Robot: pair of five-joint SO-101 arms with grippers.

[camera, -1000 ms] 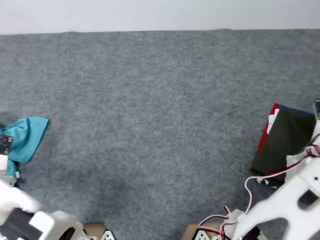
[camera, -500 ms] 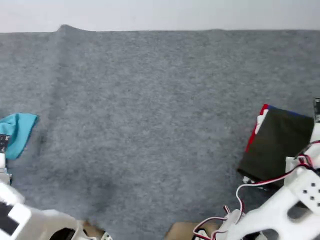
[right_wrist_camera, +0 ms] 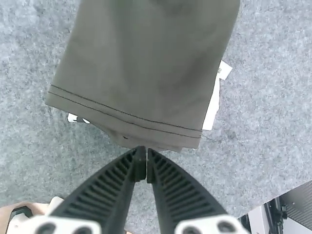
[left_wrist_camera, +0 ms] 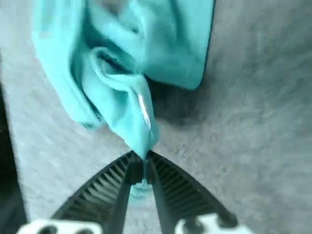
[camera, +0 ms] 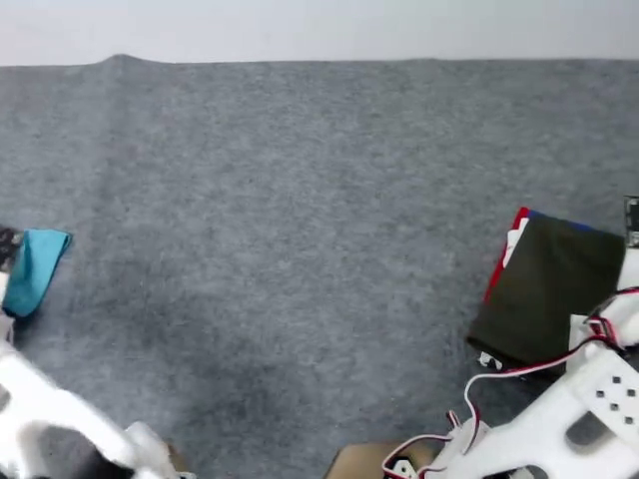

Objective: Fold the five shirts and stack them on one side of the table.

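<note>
A teal shirt (camera: 35, 267) lies bunched at the table's far left edge. In the left wrist view my left gripper (left_wrist_camera: 141, 163) is shut on a fold of this teal shirt (left_wrist_camera: 131, 63), and the cloth hangs from the closed tips. A folded stack (camera: 551, 289) sits at the right side, with a dark olive shirt on top and red, white and blue edges showing beneath. My right gripper (right_wrist_camera: 141, 155) is shut, its tips at the near hem of the olive shirt (right_wrist_camera: 146, 63). I cannot tell whether it pinches any cloth.
A grey felt mat (camera: 300, 200) covers the table, with a small ridge (camera: 120, 60) in its back edge at the left. The white right arm (camera: 589, 399) with red and white wires fills the front right corner. The left arm (camera: 50, 419) is at the front left.
The teal shirt has slid left toward the table's edge, held by the left gripper. The stack has shifted a little left. A ridge has risen in the mat's back edge.
</note>
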